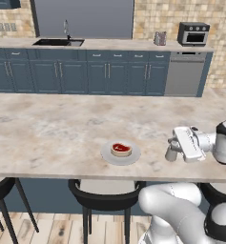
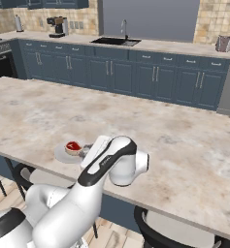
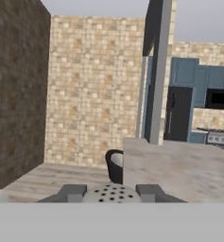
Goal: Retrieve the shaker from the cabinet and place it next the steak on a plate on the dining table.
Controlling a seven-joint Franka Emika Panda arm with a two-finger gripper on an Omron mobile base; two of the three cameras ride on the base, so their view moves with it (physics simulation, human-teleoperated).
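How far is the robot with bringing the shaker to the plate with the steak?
Done: the shaker is out of the cabinet and clamped in the gripper, above the dining table. In hand: the arm holds it to the right of the plate with the steak, apart from it. Left: move closer, set the shaker down beside the steak, then open the gripper.

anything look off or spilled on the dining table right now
Nothing stands out. The steak lies flat on the plate, which sits level on the dining table. The gripper is shut on the shaker, holding it upright to the right of the plate; no spill shows.
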